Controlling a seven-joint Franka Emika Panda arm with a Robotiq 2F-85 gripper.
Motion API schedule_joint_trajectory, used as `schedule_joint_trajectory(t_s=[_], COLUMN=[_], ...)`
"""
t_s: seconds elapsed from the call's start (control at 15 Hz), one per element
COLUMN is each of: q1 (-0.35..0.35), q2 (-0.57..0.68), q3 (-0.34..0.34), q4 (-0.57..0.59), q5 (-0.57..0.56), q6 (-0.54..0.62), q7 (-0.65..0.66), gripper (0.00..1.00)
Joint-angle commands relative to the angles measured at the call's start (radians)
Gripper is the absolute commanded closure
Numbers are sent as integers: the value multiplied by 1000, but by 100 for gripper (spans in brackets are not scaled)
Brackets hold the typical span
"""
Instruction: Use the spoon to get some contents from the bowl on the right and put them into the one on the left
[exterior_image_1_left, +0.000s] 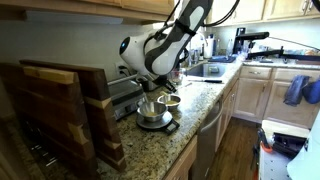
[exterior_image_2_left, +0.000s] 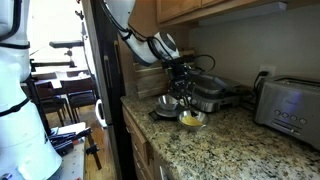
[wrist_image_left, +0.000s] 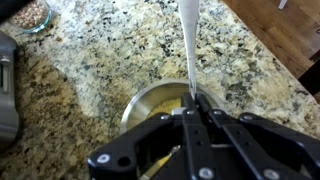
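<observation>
In the wrist view my gripper (wrist_image_left: 192, 103) is shut on the thin silver handle of the spoon (wrist_image_left: 188, 45), which runs straight away from the jaws toward the top edge. Right below it stands a steel bowl (wrist_image_left: 140, 102) with yellowish grainy stuff inside; the spoon's scoop end is hidden. A small round container of tan-brown contents (wrist_image_left: 30, 12) shows at the top left corner. Both exterior views show the gripper (exterior_image_1_left: 160, 86) (exterior_image_2_left: 182, 91) low over two steel bowls standing side by side (exterior_image_1_left: 152, 113) (exterior_image_2_left: 168, 103), one of them (exterior_image_2_left: 192, 119) filled with yellow.
Wooden cutting boards (exterior_image_1_left: 60, 115) stand at the counter's near end. A toaster (exterior_image_2_left: 290, 105) and a dark grill appliance (exterior_image_2_left: 215, 97) sit behind the bowls. The sink (exterior_image_1_left: 206, 70) lies farther along. The granite counter's edge (wrist_image_left: 262, 52) drops to the floor.
</observation>
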Motion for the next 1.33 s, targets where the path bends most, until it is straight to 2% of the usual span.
schedule_joint_trajectory(t_s=[0.0, 0.53, 1.0, 1.27], q1=[24, 66, 107, 117], q2=[-53, -12, -37, -55], q3=[12, 44, 73, 73], q4=[-44, -18, -53, -94], q5=[-11, -31, -106, -159], q6=[13, 17, 39, 89], q7=[-26, -52, -21, 48], gripper=[97, 97, 97, 97])
